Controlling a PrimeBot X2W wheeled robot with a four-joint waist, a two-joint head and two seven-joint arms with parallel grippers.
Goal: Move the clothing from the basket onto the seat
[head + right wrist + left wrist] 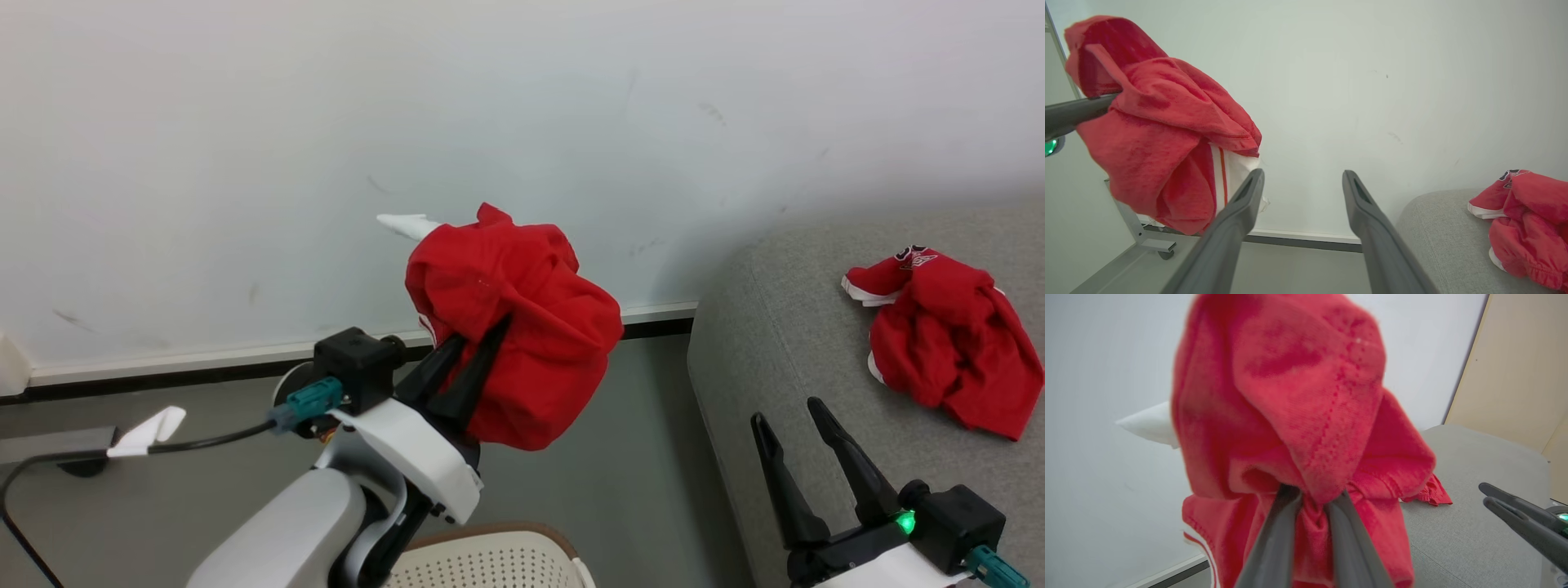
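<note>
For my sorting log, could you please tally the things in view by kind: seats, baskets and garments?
Seat: 1
Basket: 1
Red garments: 2, the garment held aloft and the garment lying on the seat
Total: 4

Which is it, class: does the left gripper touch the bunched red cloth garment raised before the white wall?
Touching. The left wrist view shows the left gripper shut on the bunched red cloth garment, fabric pinched between its jaws.
</note>
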